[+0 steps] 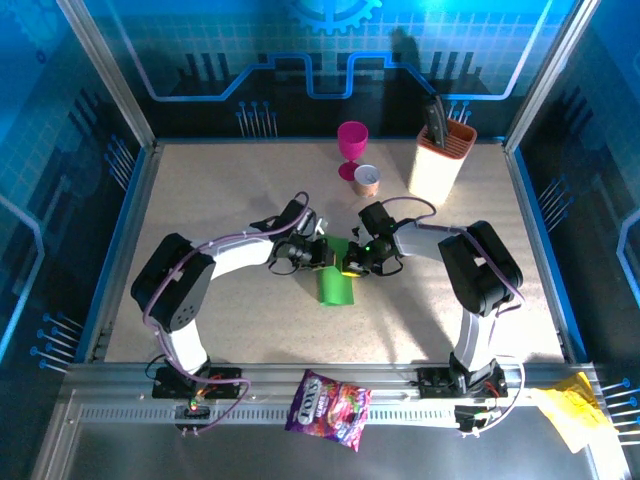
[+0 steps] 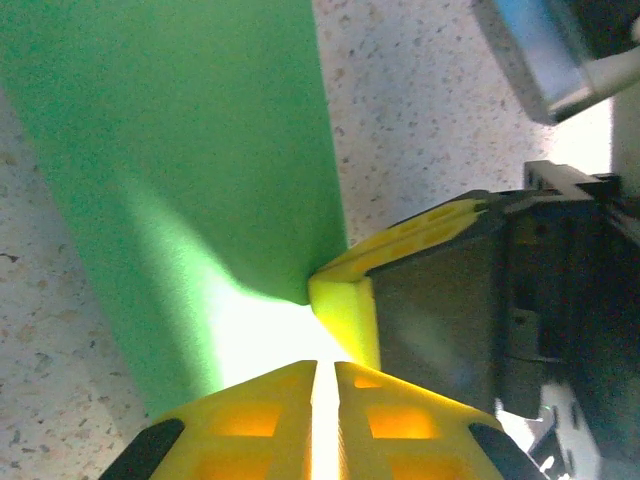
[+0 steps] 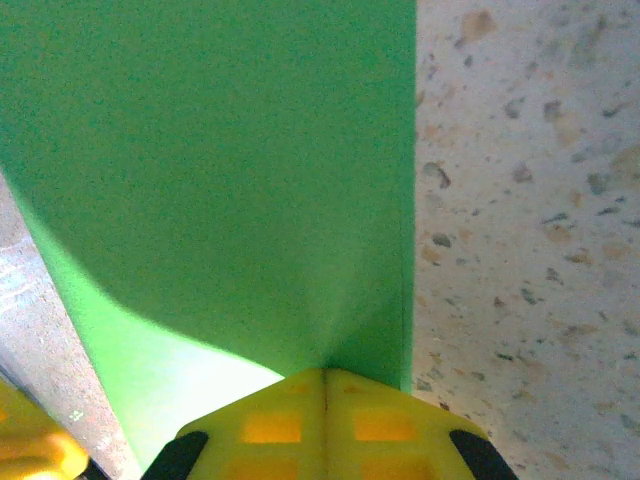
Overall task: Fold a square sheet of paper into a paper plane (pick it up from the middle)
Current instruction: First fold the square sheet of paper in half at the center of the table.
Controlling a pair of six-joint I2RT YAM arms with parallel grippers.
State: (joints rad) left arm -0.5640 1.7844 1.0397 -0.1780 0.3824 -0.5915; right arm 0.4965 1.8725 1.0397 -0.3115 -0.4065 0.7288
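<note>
The square sheet of paper (image 1: 336, 286) is bright green and folded to a long narrow strip at the table's middle. Its near end lies on the table and its far end reaches beyond the two grippers. My left gripper (image 1: 327, 256) is at the paper's middle, on the left. In the left wrist view its yellow fingers (image 2: 322, 366) stand almost together on the paper's edge (image 2: 170, 150), and the right gripper's yellow finger (image 2: 347, 305) sits close beside. My right gripper (image 1: 351, 262) is shut at the paper's middle, on the right; in the right wrist view the paper (image 3: 220, 150) fans out from its closed tips (image 3: 325, 373).
A pink goblet (image 1: 351, 145) and a small cup (image 1: 367, 180) stand behind the grippers, with an orange-and-white knife block (image 1: 440, 160) at the back right. A purple snack bag (image 1: 328, 408) and crumpled yellow paper (image 1: 570, 412) lie on the near rail.
</note>
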